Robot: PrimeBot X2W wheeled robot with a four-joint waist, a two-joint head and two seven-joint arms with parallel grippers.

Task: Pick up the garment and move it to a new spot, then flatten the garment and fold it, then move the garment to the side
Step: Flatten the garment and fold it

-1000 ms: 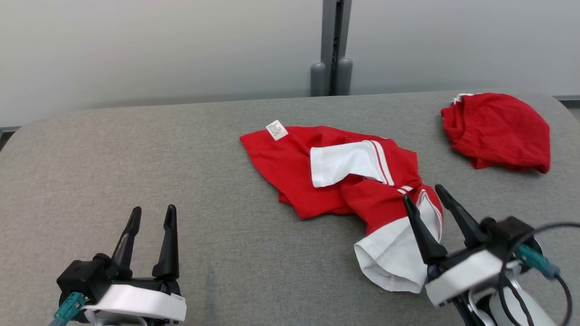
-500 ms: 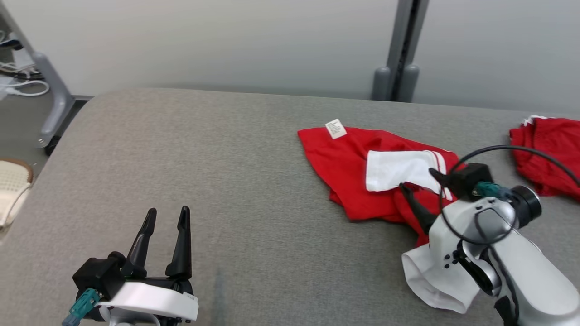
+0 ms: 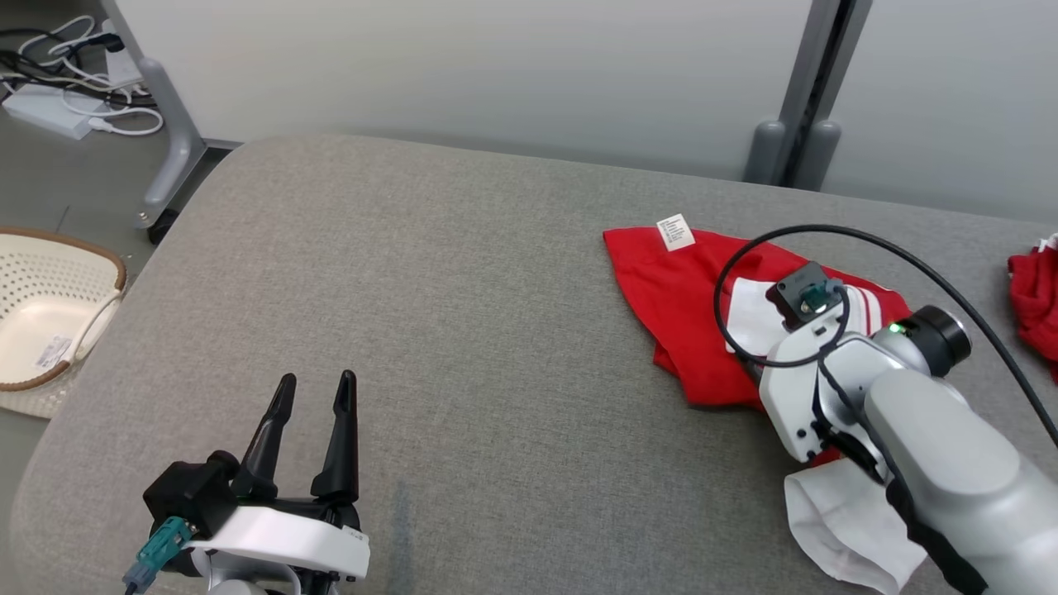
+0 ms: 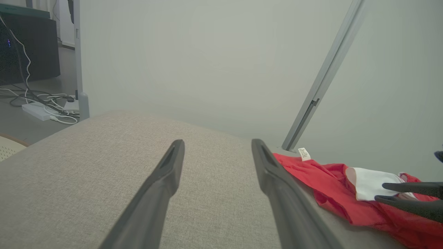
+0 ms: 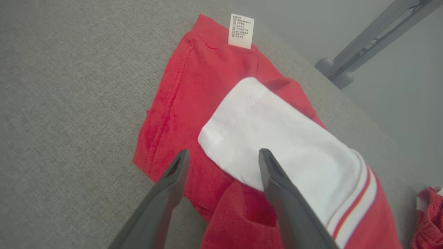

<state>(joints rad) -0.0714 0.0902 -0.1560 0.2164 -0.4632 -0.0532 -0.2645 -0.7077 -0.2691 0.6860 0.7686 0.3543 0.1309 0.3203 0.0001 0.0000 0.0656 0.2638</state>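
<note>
Head view: the red garment [image 3: 661,281] lies crumpled on the right part of the grey fabric-covered counter [image 3: 463,273], near its far edge. A white label [image 3: 675,232] sticks out at the far corner of the garment. One white sleeve [image 5: 277,138], with red stripes at one end, lies folded on top of the red cloth. A second white sleeve [image 3: 851,521] reaches toward the near edge of the counter, partly under the right arm [image 3: 934,438].

The right tool [image 5: 224,152] is over the garment with its two fingers spread apart and nothing between them. In the right wrist view, one finger is over the red cloth and the other is over the edge of the white sleeve. Whether the tips touch the cloth, I cannot tell. In the left wrist view the same two fingers appear low, right at the garment.

The left tool [image 3: 317,378] is at the near left part of the counter, well apart from the garment. Its fingers are also spread and they hold nothing; they point toward the far edge.

A second red garment [image 3: 1033,297] lies at the right border, apart from the first one. On the floor [image 3: 50,182] to the left of the counter stands a cream basket [image 3: 50,281] with a brown rim, and farther back lies a white power strip [image 3: 45,111] with cables. A grey post [image 3: 814,83] stands behind the counter.
</note>
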